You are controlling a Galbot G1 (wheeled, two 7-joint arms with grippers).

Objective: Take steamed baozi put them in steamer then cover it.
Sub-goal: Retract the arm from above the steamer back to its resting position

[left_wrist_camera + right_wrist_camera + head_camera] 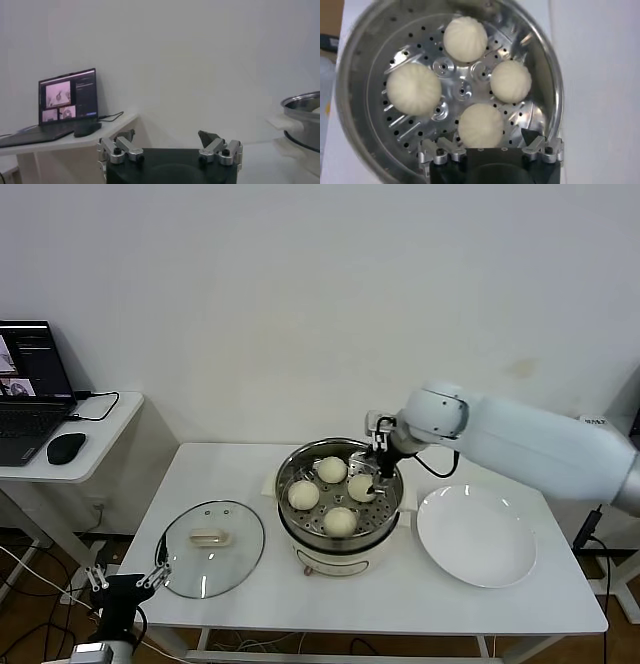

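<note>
Head view: four baozi (331,469) sit in steamer (393,512); right gripper (379,473) wide, empty, above the 3 o'clock one. Left gripper (127,579) wide, idle. Next: fetch cover (211,546).

No legible text; laptop screen (68,99) content too small.

Bright, even lighting; glare on the steamer (380,60); wrist views slightly soft.
</note>
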